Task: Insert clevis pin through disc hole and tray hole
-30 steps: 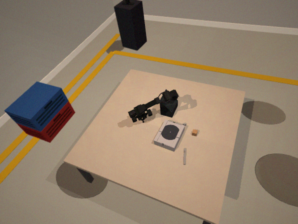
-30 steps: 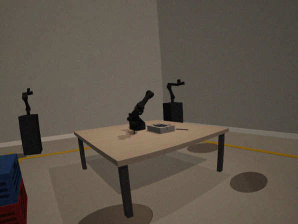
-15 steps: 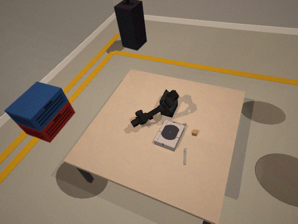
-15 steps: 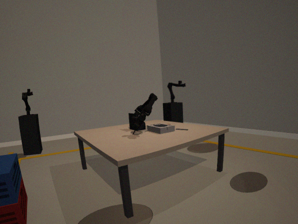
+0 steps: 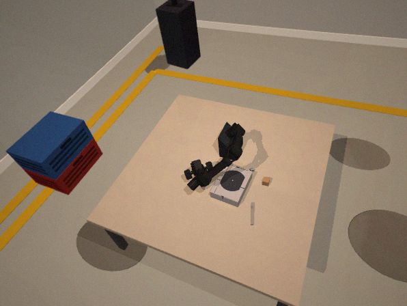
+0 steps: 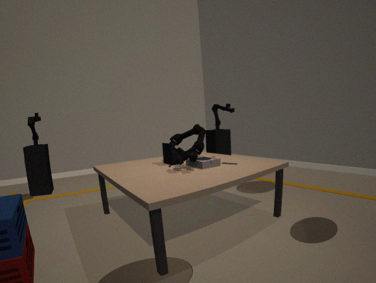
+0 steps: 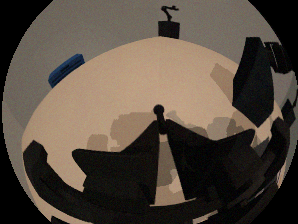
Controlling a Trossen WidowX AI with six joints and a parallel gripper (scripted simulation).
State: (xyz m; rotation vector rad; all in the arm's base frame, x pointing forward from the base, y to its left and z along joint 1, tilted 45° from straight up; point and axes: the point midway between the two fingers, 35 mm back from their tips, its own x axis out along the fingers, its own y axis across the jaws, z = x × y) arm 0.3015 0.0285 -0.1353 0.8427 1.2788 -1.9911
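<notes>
Gripper (image 5: 197,167) (image 7: 161,124): black fingers. Pin (image 7: 159,110) at the fingertips looked near-black. Rimmed tray (image 5: 228,197) (image 6: 209,163) beside the gripper was pale grey, thin dark lines on top; disc (image 5: 232,179) in it dark grey, pale speck mid-disc. Tabletop (image 5: 164,212) (image 6: 189,186) (image 7: 125,85) under the gripper: plain peach-tan. Small block (image 5: 265,181) past the tray from the gripper: orange. Crates (image 5: 54,150) (image 6: 12,234), well apart from the gripper: blue over red, dark slots. Floor stripes (image 5: 273,90) (image 6: 72,192) farther off: yellow.

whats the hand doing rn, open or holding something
Hand: closed on the clevis pin, held between its fingertips.
</notes>
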